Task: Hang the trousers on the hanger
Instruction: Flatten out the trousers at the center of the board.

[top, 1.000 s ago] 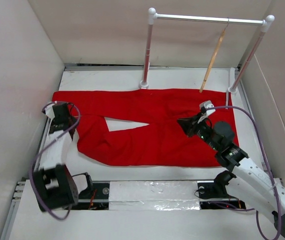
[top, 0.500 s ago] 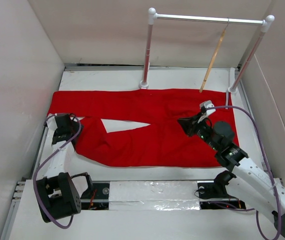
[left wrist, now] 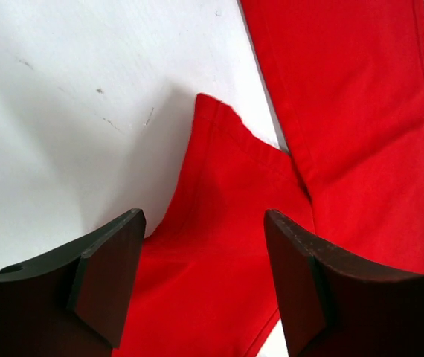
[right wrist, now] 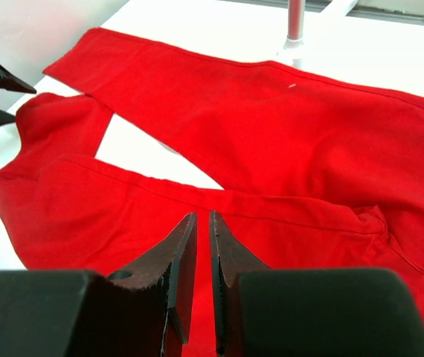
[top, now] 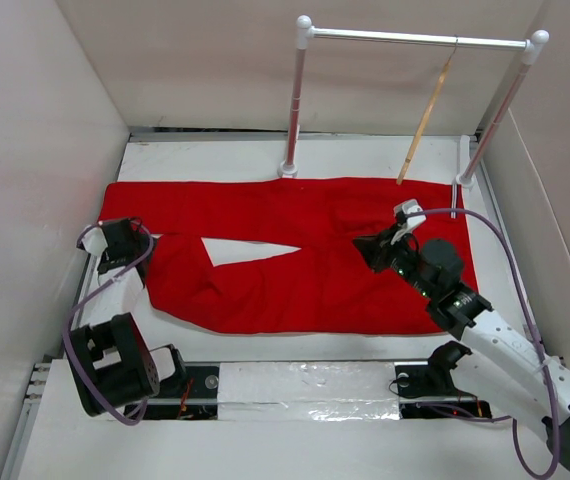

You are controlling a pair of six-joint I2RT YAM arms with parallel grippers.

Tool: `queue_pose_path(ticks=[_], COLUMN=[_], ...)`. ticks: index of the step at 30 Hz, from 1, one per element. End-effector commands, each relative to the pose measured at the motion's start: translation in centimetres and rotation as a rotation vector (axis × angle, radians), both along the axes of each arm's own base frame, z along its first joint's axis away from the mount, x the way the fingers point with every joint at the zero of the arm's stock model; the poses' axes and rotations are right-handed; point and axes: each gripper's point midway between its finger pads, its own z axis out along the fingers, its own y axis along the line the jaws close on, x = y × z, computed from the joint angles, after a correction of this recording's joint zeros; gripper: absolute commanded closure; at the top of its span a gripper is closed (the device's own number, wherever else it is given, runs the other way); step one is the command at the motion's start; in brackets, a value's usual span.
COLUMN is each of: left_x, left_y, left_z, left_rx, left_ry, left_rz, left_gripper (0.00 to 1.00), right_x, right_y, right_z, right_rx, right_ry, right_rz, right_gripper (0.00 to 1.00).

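Observation:
The red trousers (top: 305,250) lie spread flat on the white table, waist to the right and legs to the left. The wooden hanger (top: 425,115) hangs from the rail at the back right, apart from both arms. My left gripper (top: 137,243) is at the cuff of the near leg. In the left wrist view it (left wrist: 201,223) stands open over that cuff (left wrist: 219,193), holding nothing. My right gripper (top: 365,248) hovers over the trousers' middle. In the right wrist view it (right wrist: 202,217) is shut to a thin slit with no fabric (right wrist: 271,126) between the fingers.
The white metal rail (top: 415,38) stands on two posts (top: 293,110) at the back, their feet at the trousers' far edge. Pale walls (top: 35,150) close in the table on the left, back and right. A taped strip (top: 305,385) runs between the arm bases.
My left gripper went from shut to open and let go of the near leg's cuff, staying beside it. My right gripper stayed about where it was, still shut.

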Motion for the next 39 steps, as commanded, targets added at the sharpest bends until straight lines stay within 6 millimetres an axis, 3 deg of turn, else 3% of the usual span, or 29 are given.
queue_pose_path(ticks=[1,4,5,7,9,11,16,18,20,23,24,26,27,28,30,31,37,38,39], left_x=[2.1,2.9,3.0,3.4,3.4,3.8,2.6,1.5,0.3,-0.8,-1.7,-2.6,-3.5,-3.8,-5.1,-5.4,-5.6,-5.6,-5.8], left_y=[0.8,0.4,0.2,0.1,0.0,0.1,-0.2,-0.7,-1.7,-3.4,-3.9,-4.6,-4.8,-5.6,-6.5,-6.7,-10.4,-10.7,-11.3], left_z=[1.8,1.8,1.8,2.4,3.4,5.7,14.8,18.1,21.1,23.7,24.9,25.9,26.9,27.1,28.1,28.1,26.7,26.6,26.4], left_rx=[0.027,0.021,0.016,0.015,0.02,0.045,0.16,0.215,0.251,0.279,0.293,0.308,0.332,0.335,0.357,0.36,0.375,0.377,0.394], left_ry=[-0.048,-0.074,-0.082,-0.101,-0.111,-0.156,-0.345,-0.421,-0.502,-0.578,-0.617,-0.659,-0.696,-0.712,-0.762,-0.768,-0.753,-0.75,-0.748], left_rz=[-0.023,-0.058,-0.066,-0.081,-0.089,-0.101,-0.135,-0.158,-0.2,-0.241,-0.249,-0.275,-0.276,-0.305,-0.326,-0.336,-0.542,-0.564,-0.603], left_gripper=[0.4,0.64,0.86,1.0,1.0,1.0,1.0,1.0,1.0,1.0,1.0,1.0,1.0,1.0,1.0,1.0,1.0,1.0,1.0], right_x=[0.3,0.5,0.5,0.5,0.1,-0.3,-0.1,0.2,0.8,1.8,2.5,3.2,3.7,3.9,5.2,5.4,9.7,11.2,11.9], right_y=[0.5,0.7,0.7,0.5,0.2,-0.7,-5.5,-7.6,-9.3,-10.1,-11.0,-10.9,-11.8,-11.1,-10.2,-9.3,-7.1,-6.8,-6.6], right_z=[2.3,2.0,1.9,1.9,1.3,0.6,-3.0,-4.7,-6.3,-7.6,-9.1,-10.2,-11.0,-12.5,-12.4,-13.8,-16.0,-15.2,-16.5], right_rx=[0.016,0.009,0.009,0.01,-0.009,-0.031,-0.096,-0.101,-0.105,-0.093,-0.105,-0.07,-0.054,-0.034,0.032,0.05,0.103,0.121,0.119], right_ry=[-0.054,-0.046,-0.044,-0.041,-0.015,0.011,0.1,0.133,0.185,0.246,0.298,0.349,0.375,0.431,0.423,0.486,0.587,0.566,0.596], right_rz=[0.014,0.012,0.012,0.003,-0.003,-0.038,-0.268,-0.352,-0.422,-0.461,-0.495,-0.484,-0.51,-0.469,-0.421,-0.378,-0.346,-0.344,-0.35], right_gripper=[0.82,0.82,0.82,0.82,0.81,0.74,0.45,0.39,0.39,0.47,0.48,0.51,0.51,0.52,0.53,0.54,0.56,0.56,0.56])
